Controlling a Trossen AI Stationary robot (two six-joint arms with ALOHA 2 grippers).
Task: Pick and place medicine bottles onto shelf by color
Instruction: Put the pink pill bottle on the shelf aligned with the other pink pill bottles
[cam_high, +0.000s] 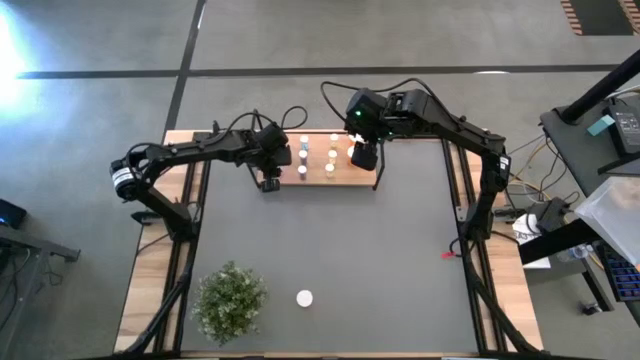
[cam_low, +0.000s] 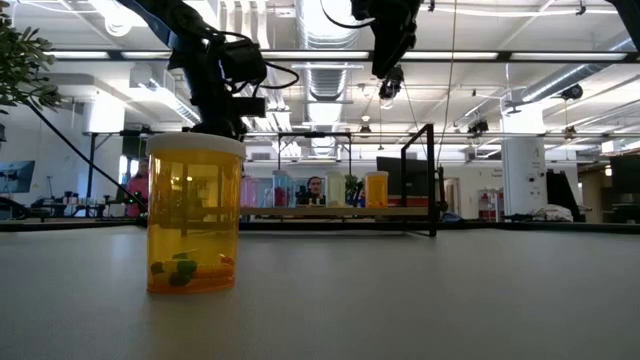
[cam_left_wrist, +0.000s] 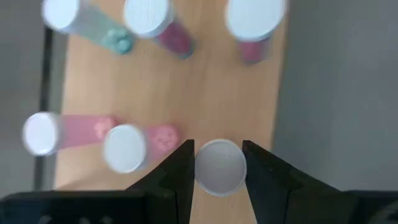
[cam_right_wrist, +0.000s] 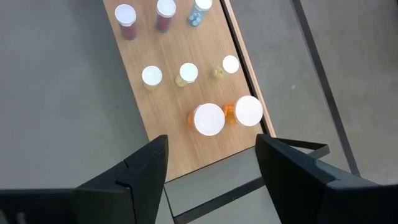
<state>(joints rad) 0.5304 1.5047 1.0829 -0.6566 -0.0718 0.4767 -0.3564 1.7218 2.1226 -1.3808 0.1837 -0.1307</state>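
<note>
Left end effector (cam_left_wrist: 217, 171) gripping a white-capped bottle (cam_left_wrist: 219, 167) over the shelf (cam_left_wrist: 205, 99); right end effector (cam_right_wrist: 211, 165) hovering open. Could knock the pink bottles (cam_left_wrist: 127, 146) just beside if lowered crooked.

Bright ceiling lights glare in the low view; left wrist view blurred.

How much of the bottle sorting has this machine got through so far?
Most looks done: about a dozen white-capped bottles stand on the wooden shelf, pink ones together, orange ones at another end. In hand: the left gripper has a white-capped bottle between its fingers over the shelf. The right gripper hovers open above the shelf. Left: one orange bottle on the table near the potted plant.
</note>
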